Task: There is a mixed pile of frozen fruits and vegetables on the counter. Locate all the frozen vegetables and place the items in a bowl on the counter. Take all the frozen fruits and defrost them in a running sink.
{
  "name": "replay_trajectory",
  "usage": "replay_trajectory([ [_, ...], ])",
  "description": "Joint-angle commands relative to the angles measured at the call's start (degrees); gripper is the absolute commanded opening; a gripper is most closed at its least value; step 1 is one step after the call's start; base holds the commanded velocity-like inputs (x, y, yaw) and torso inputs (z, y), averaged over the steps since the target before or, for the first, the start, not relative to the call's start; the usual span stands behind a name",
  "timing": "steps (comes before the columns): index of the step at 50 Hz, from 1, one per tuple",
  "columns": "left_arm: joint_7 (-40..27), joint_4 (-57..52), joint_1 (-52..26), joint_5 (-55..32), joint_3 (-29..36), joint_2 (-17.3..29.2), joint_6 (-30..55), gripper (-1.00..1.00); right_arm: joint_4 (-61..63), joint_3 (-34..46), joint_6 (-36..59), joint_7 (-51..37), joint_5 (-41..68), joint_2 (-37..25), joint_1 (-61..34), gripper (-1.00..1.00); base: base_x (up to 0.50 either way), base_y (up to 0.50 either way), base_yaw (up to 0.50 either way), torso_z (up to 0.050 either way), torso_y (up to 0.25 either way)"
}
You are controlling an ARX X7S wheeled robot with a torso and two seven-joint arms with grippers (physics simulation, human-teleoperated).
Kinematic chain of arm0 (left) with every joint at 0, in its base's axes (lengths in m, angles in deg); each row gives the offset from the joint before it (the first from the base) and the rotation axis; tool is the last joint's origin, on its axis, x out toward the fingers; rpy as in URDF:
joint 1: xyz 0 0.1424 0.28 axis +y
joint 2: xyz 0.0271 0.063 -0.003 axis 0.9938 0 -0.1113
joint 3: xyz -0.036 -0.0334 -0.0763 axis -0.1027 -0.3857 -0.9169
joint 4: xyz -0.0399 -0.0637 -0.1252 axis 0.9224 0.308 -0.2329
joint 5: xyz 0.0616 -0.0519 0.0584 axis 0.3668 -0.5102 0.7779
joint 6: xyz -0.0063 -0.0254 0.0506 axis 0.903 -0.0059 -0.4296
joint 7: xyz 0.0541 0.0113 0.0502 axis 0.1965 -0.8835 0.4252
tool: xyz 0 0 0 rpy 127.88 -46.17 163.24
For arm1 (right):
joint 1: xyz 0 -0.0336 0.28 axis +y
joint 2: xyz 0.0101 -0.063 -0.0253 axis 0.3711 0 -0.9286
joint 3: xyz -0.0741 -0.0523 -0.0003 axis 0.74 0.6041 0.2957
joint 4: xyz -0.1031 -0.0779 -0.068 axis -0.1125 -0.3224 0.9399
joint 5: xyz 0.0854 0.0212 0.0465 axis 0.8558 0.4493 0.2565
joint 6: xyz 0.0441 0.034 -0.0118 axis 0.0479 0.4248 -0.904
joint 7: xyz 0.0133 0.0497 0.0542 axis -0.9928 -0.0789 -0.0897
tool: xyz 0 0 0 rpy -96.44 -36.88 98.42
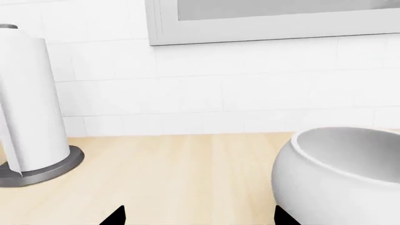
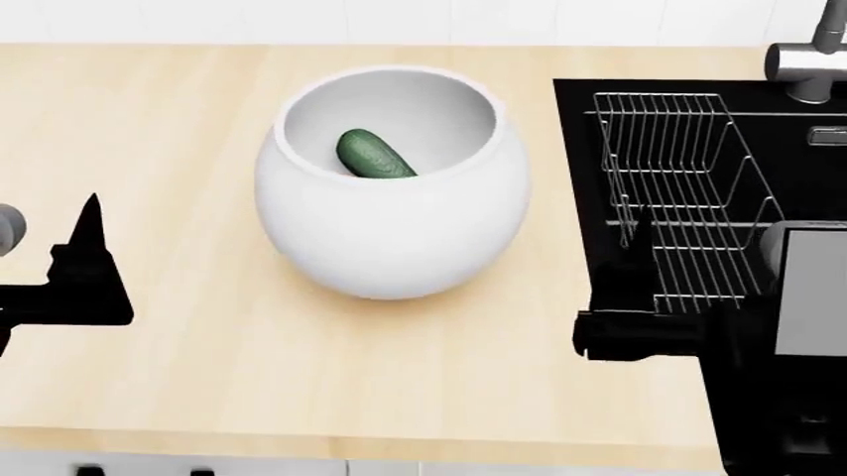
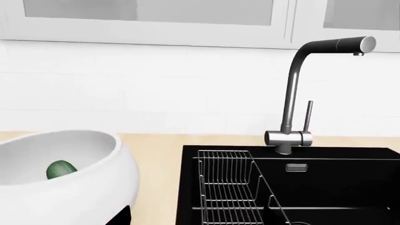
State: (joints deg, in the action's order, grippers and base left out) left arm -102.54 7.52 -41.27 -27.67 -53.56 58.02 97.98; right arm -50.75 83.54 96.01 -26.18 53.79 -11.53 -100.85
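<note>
The white bowl (image 2: 391,233) stands on the beige counter (image 2: 173,119), and the dark green zucchini (image 2: 376,155) lies inside it. Through the right wrist view the zucchini (image 3: 61,169) shows over the bowl's rim (image 3: 93,140). My left gripper (image 1: 200,219) hovers left of the bowl (image 1: 337,178), open, with only bare counter between its fingertips (image 1: 115,216). My right gripper (image 3: 200,220) sits at the near left edge of the black sink (image 2: 794,169), open and empty. One fingertip (image 3: 122,215) shows; the other is lost against the dark basin. The frozen fruits are out of view.
A wire rack (image 2: 675,198) stands in the sink's left part, with the steel faucet (image 3: 293,93) behind the basin and turned off. A paper towel roll (image 1: 31,103) on a grey base stands by the tiled wall, left of the bowl.
</note>
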Motion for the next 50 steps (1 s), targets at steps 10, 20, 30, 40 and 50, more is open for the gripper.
replay_trajectory([
  [10,0.1,0.3,0.2,0.1,0.1,0.0,-0.4,1.0,-0.7,-0.3,-1.1,0.5,-0.9,0.2,0.7,1.0,0.0,-0.03,0.0,0.0,0.0],
  [20,0.0,0.3,0.2,0.3,0.4,0.0,-0.4,1.0,0.1,0.0,-0.9,0.8,-0.8,0.0,0.9,1.0,0.0,-0.36,0.0,0.001,0.0],
  [30,0.4,0.6,0.2,0.7,0.8,-0.1,-0.8,1.0,0.3,0.5,-1.2,1.6,-1.8,-0.3,1.1,1.0,0.0,-0.36,0.0,0.0,0.0],
  [40,0.4,1.1,0.0,1.0,1.1,-0.5,-1.2,1.0,0.1,1.0,-1.1,2.1,-2.7,-0.3,0.8,1.0,0.04,-0.36,0.0,0.0,0.0],
  [50,0.3,0.4,0.4,0.4,0.6,0.1,-1.1,1.0,0.4,0.8,-1.2,1.9,-2.7,-0.5,1.0,1.0,0.07,-0.36,0.0,0.0,0.0],
])
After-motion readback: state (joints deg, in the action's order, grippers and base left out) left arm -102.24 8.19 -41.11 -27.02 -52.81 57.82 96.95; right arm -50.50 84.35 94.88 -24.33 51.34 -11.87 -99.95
